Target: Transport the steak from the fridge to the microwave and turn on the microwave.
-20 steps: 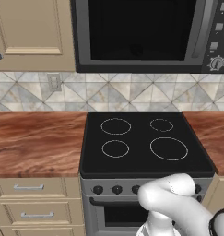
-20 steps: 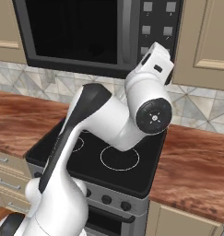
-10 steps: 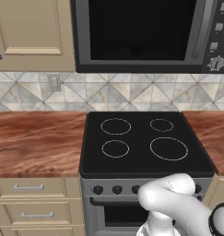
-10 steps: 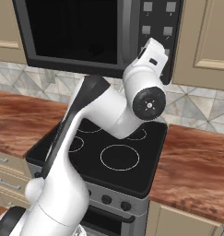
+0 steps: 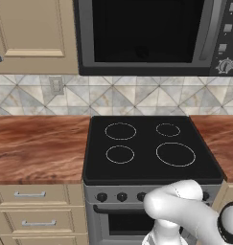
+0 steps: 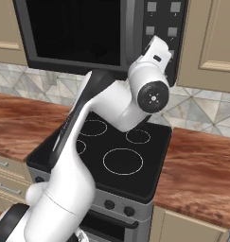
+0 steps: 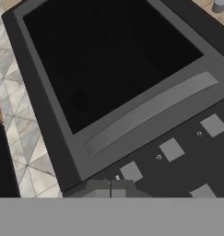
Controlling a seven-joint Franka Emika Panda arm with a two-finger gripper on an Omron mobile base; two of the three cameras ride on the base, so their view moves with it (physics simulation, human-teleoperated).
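The black microwave (image 5: 146,33) hangs above the stove with its door closed, also in the right base view (image 6: 74,28). Its curved grey handle (image 7: 150,110) and square-button panel (image 7: 178,152) fill the hand view. A knob (image 5: 226,65) sits at the panel's bottom. My gripper (image 7: 110,190) is shut with nothing in it, its tips close in front of the panel's buttons. My white hand (image 6: 156,51) is raised against the panel (image 6: 161,19). A faint dark blob (image 7: 79,99) shows behind the door glass; I cannot tell what it is. The steak is hidden. The fridge is out of view.
A black four-ring stove (image 5: 146,143) with an oven stands right below. Red-brown wooden counters (image 5: 36,146) run on both sides, over beige drawers (image 5: 31,210). Beige wall cabinets (image 5: 34,33) flank the microwave, above a tiled backsplash (image 5: 137,100).
My arm has risen a little and brought the hand closer to the microwave's button panel. The base and the kitchen have stayed put.
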